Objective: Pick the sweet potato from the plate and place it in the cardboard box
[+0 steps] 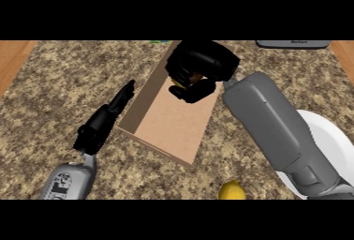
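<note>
The right hand (197,70) is hanging over the far end of the cardboard box (173,124), toward twelve o'clock in the head view, its black fingers curling round a small orange-brown thing that is showing only as a sliver between them; that sliver is the sweet potato (195,78), grasped in the hand and sitting above the open inside of the box, though whether it is touching the box floor is not something the view is telling; the grey right forearm (276,136) is running from the hand down toward four o'clock, passing over the white plate (330,140), which is lying at three to four o'clock on the speckled desk (62,93) and is partly hidden by the arm; the box is lying open and tilted, its long sides running from twelve o'clock toward six o'clock, near the middle of the desk; the left hand (107,117) is resting at nine o'clock just beside the box's left wall, its fingers straight and pointing toward one o'clock, released and holding nothing; a yellow fruit (233,191) is peeking in at six o'clock, near the lower edge, apart from the box; a grey object (294,44) is lying at the far edge toward one o'clock.
</note>
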`<action>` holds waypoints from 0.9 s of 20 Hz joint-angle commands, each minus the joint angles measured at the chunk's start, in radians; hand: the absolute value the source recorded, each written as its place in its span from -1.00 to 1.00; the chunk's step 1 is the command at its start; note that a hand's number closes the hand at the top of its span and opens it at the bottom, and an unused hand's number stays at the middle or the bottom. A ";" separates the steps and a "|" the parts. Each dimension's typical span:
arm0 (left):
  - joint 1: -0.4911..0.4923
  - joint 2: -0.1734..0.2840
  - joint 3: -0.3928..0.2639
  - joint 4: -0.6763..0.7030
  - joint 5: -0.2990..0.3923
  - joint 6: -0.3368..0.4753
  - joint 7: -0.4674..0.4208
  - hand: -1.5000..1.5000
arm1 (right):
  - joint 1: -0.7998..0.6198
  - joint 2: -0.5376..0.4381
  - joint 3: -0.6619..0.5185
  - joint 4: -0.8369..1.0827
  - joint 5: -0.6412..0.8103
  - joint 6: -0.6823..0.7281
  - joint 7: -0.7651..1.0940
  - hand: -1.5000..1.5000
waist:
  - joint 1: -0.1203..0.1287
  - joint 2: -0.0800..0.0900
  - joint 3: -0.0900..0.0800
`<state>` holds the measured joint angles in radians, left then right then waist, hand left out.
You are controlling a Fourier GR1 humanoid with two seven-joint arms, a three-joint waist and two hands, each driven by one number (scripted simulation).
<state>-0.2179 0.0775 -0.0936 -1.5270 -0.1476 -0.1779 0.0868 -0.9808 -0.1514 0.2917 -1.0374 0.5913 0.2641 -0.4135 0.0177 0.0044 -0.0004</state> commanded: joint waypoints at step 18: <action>0.016 -0.020 -0.014 0.008 -0.023 0.007 -0.021 0.00 | -0.131 0.070 -0.443 0.490 -0.393 0.216 -0.075 -1.00 | 0.012 0.011 0.000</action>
<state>-0.2087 0.0668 -0.0986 -1.5493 -0.1530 -0.1822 0.0983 -1.0710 -0.0505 -0.0435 -0.6370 0.2963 0.4172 -0.4922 0.0236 0.0100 0.0004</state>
